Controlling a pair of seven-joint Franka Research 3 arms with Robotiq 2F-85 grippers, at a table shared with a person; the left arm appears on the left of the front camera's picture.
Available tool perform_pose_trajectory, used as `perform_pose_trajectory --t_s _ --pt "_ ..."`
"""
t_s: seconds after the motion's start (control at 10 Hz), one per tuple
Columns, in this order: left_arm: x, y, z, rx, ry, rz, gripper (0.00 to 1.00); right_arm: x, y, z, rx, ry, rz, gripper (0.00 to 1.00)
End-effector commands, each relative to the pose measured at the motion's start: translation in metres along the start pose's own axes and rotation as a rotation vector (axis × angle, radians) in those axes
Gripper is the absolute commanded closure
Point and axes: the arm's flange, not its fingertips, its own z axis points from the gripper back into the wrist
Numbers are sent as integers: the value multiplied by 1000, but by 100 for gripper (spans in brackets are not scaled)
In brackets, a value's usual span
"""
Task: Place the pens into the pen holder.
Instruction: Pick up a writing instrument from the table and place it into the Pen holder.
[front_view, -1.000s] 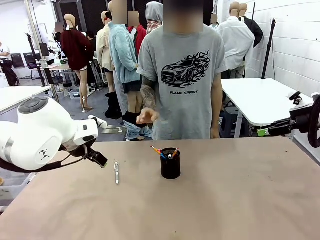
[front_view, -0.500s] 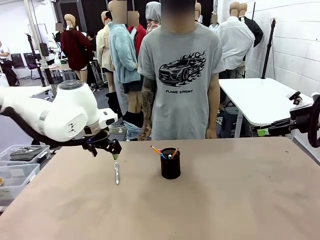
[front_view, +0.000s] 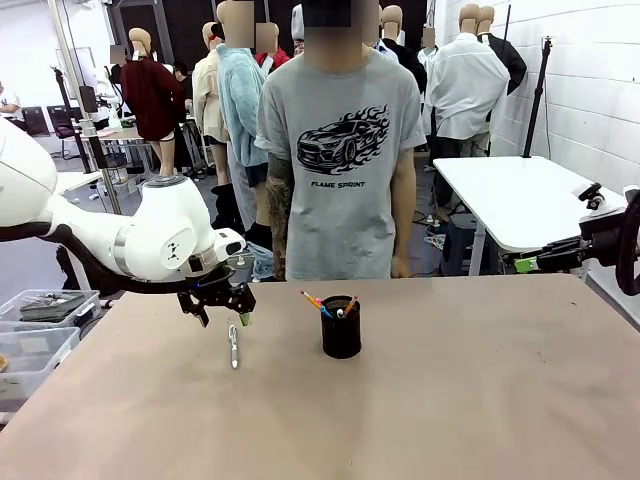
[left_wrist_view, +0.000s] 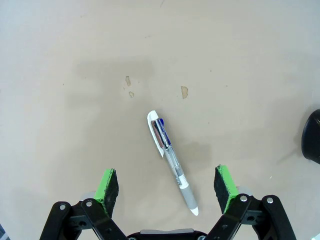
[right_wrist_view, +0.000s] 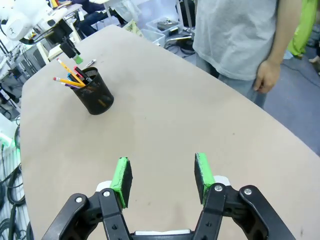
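A silver-white pen (front_view: 233, 346) lies flat on the tan table (front_view: 450, 400), left of the black mesh pen holder (front_view: 341, 327). The holder stands upright with an orange-yellow pencil (right_wrist_view: 67, 69) and other pens sticking out of it. My left gripper (front_view: 225, 318) hovers open just above the far end of the lying pen. In the left wrist view the pen (left_wrist_view: 170, 160) runs between the spread green pads (left_wrist_view: 106, 186), untouched, under the left gripper (left_wrist_view: 166, 187). My right gripper (right_wrist_view: 162, 177) is open with nothing in it, well away from the holder (right_wrist_view: 95, 92).
A person in a grey T-shirt (front_view: 345, 150) stands at the far edge, arms down, one hand (right_wrist_view: 267, 75) hanging by the table edge. Plastic bins (front_view: 40, 320) sit off the table's left side. A white table (front_view: 520, 200) stands at the back right.
My left arm has swung right and come over the lying pen, its gripper now pointing down at it. The person has lowered the raised hand and shifted left.
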Motion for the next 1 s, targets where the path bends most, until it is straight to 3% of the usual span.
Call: perform_pose_trajectory --t_s 0.0,0.8,0.9 --pt "13 1 -1 0 32 -2 0 1 1 -2 -4 14 -5 36" --pt "8 11 -41 -39 177 -3 0 1 1 -2 -4 14 -5 36" --pt "6 11 -43 -35 176 -32 10 1 1 -2 -4 14 -5 36"
